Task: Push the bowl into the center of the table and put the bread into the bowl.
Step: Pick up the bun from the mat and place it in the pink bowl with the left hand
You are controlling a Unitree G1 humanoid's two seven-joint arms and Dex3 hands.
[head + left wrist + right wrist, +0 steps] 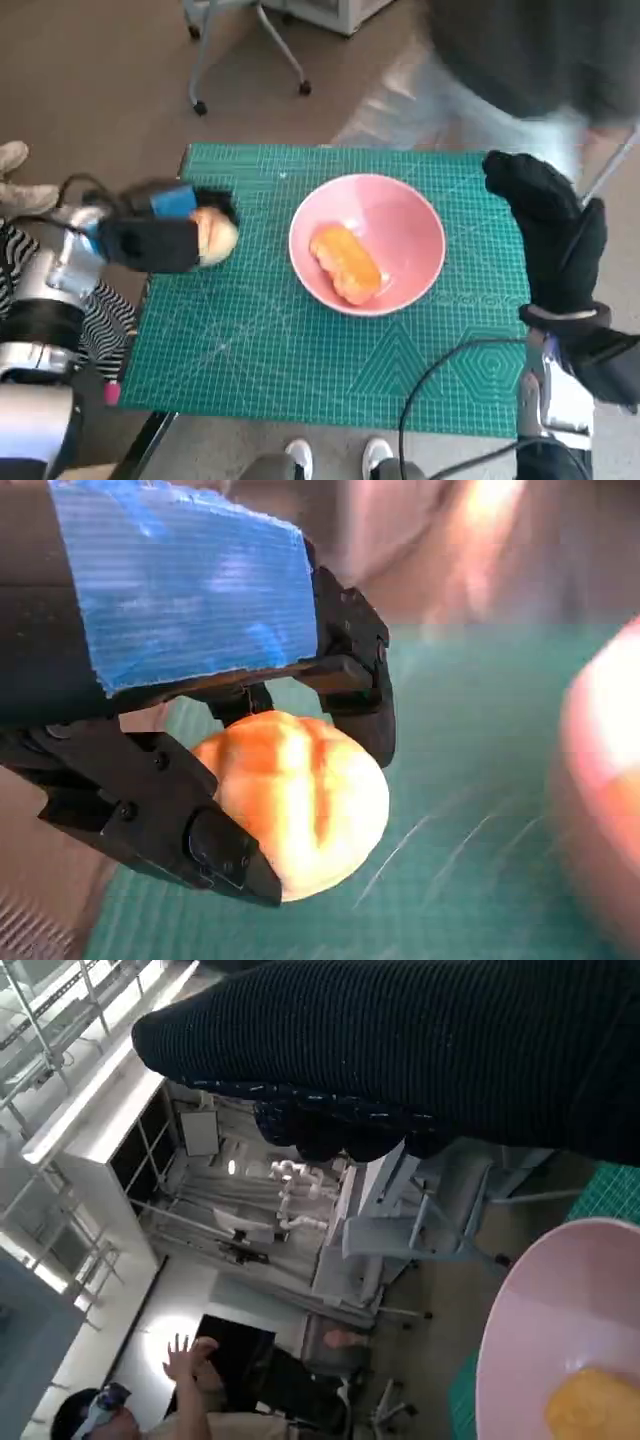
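Observation:
A pink bowl (pixel 405 215) stands near the middle of the green mat (pixel 280 350), with one long orange bread (pixel 346 262) lying in it. My left hand (pixel 150 238) grips a round pale bread roll (pixel 214 236) at the mat's left side, to the left of the bowl. In the left wrist view the black fingers (pixel 150 805) close around the roll (pixel 300 805), which is above the mat. My right hand (pixel 555 235) hovers at the mat's right edge beside the bowl, holding nothing; its fingers look extended. The right wrist view shows the bowl's rim (pixel 520 1320) and the orange bread (pixel 595 1405).
A person in dark clothing (pixel 530 50) stands blurred beyond the table's far right. A chair's wheeled base (pixel 250 60) is on the floor behind. Shoes (pixel 20 180) show at the left and feet (pixel 335 455) at the front edge. A cable (pixel 440 400) loops near my right forearm.

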